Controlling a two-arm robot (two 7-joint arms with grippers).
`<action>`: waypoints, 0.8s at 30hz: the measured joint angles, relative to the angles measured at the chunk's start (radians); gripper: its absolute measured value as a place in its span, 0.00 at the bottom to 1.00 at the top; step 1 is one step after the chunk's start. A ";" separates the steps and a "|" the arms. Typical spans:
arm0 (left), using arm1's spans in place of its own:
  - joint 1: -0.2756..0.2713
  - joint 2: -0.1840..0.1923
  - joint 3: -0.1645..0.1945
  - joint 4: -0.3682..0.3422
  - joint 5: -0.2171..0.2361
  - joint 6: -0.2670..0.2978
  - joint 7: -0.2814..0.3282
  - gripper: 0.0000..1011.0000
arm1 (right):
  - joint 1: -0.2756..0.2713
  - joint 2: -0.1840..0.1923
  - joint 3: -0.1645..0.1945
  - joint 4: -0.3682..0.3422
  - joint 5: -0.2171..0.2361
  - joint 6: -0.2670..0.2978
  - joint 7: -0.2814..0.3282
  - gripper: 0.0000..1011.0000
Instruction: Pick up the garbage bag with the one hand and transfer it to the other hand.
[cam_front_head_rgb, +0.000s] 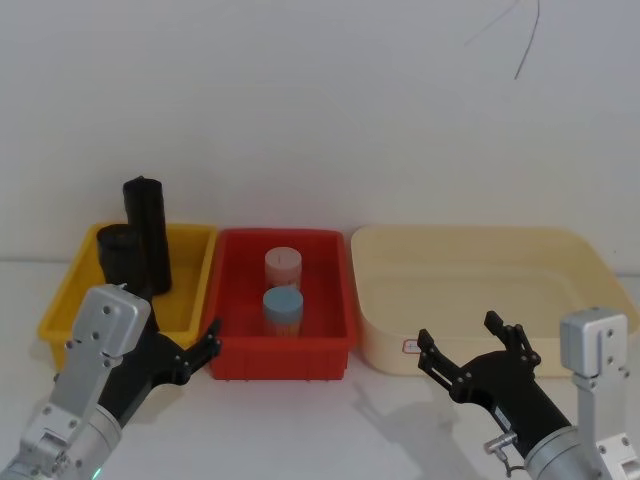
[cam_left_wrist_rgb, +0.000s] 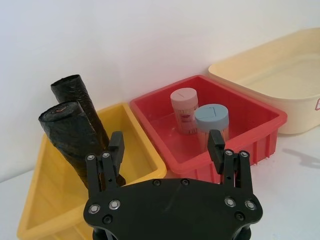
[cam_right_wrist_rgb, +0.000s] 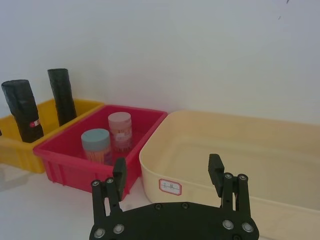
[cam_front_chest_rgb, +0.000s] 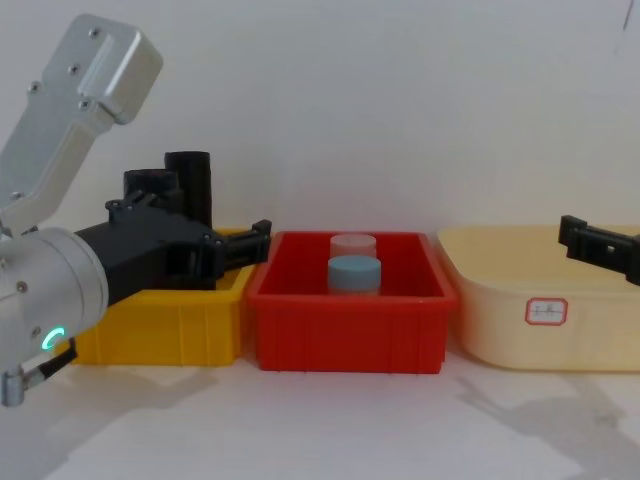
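Note:
The garbage bag, a black wrinkled roll with a small red-and-white sticker, stands upright in the yellow bin. It is the nearer roll. My left gripper hovers open in front of the bin's near right corner, a short way from the roll, with nothing between its fingers. Its silver wrist carries a green light. My right gripper is open and holds nothing, in front of the cream tub.
A second, plain black roll stands just behind the garbage bag in the yellow bin. The red bin in the middle holds a pink-lidded jar and a blue-lidded jar. A white wall rises close behind the bins.

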 joint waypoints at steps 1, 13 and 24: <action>0.000 0.000 0.000 0.000 0.000 0.000 0.000 0.99 | 0.000 0.000 0.000 0.000 0.000 0.000 0.000 0.99; 0.000 0.001 -0.001 0.000 0.003 -0.002 -0.001 0.99 | 0.000 0.000 0.000 0.000 0.000 0.000 0.000 0.99; 0.012 0.027 -0.024 0.014 0.019 -0.039 -0.004 0.99 | 0.000 0.000 0.000 0.000 0.000 0.000 0.000 0.99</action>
